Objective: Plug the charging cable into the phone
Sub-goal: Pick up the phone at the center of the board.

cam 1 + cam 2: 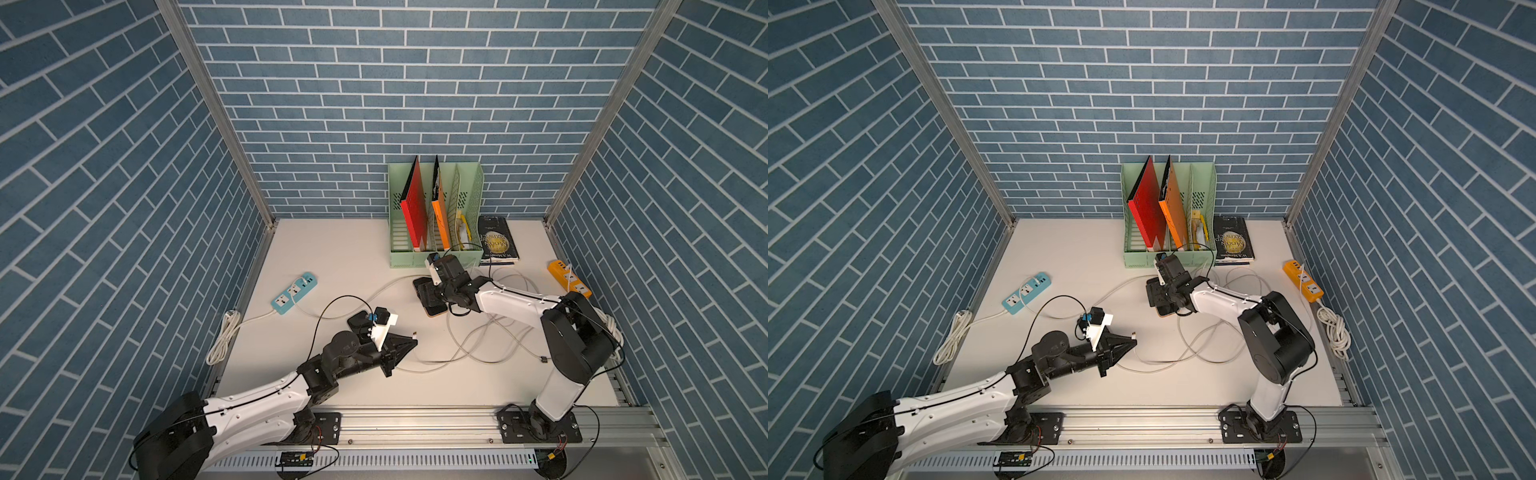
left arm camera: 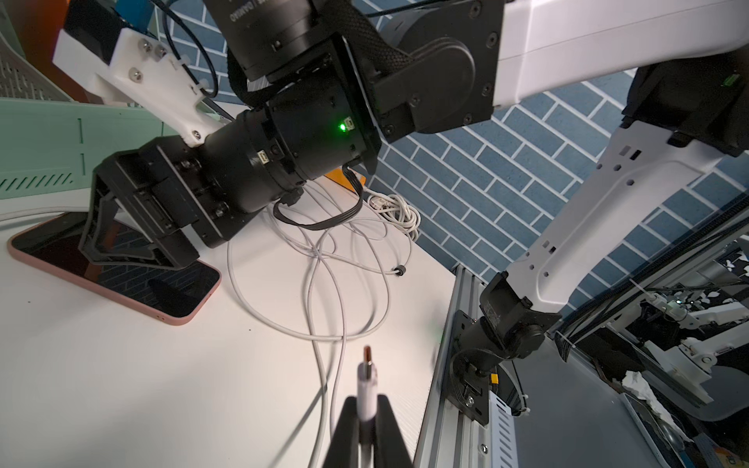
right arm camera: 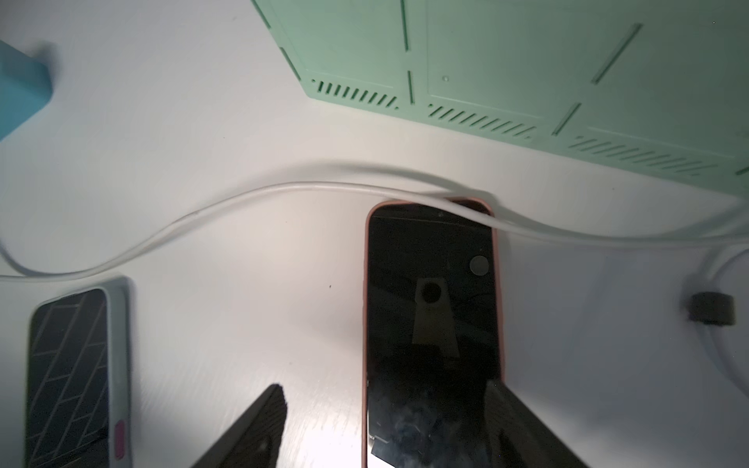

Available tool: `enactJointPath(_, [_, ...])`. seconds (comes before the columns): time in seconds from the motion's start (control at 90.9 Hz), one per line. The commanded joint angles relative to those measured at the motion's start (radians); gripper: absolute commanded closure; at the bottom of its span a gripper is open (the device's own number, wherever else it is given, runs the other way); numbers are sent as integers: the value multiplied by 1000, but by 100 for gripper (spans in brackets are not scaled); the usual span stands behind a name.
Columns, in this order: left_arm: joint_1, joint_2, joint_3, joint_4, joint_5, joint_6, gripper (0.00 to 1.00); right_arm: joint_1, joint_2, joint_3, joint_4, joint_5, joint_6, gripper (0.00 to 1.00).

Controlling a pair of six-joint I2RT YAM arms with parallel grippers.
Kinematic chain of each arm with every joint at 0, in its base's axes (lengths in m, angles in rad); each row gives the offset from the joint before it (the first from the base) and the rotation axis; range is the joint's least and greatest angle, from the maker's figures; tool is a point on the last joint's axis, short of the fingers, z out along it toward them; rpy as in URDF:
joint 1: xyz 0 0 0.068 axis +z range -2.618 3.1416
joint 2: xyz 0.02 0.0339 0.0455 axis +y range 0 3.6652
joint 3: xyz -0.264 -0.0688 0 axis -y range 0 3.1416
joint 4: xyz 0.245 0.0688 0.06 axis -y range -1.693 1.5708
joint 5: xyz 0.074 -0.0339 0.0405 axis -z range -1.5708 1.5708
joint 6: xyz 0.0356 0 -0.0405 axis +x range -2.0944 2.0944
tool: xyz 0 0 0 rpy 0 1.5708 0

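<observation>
While the left jaws are clamped shut on the charging cable plug [image 2: 367,377], with its metal tip sticking out ahead of them, the pink-cased phone [image 3: 431,324] lies flat and face up on the white desk [image 1: 353,257], well apart from the plug. The right jaws stand wide open, spread over the phone's near end and gripping nothing.

The main risk seems to be a loose phone. If the plug pushes at the port while nothing pins the case, the phone would probably slide across the smooth desk instead of taking the connector. The port itself is too small to make out, so a slightly skewed approach could scrape the case edge.

A second phone [image 3: 73,364] in a pale case lies beside the pink one and could be taken for the target. A thick white cord [image 3: 283,188] crosses the pink phone's far end, just in front of a green file organiser [image 3: 527,60], and might drag if the phone shifts. Thin cable loops [image 1: 478,340] tangle on the desk between the arms. They could snag and tug the plug askew in its narrow grip.
</observation>
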Motion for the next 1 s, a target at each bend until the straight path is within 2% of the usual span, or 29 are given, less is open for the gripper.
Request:
enactJointPath(0.0, [-1,-33,-25,-26,-23,-4,100,-3,75,68,-103,75,-40,18])
enactJointPath(0.11, [-1,-51,-30,-31,-17,-6,100,-3,109,88,-105,100,-49,11])
enactJointPath(0.407, [-1,-29,-18,-29,-10,-8,100,-5,172,105,-104,76,-58,10])
enactJointPath(0.759, [-2,-17,-9,-34,-10,-9,100,-6,236,136,-153,98,-67,17])
enactJointPath(0.99, [-1,-5,-15,-20,-11,-14,100,-5,240,133,-164,124,-54,29])
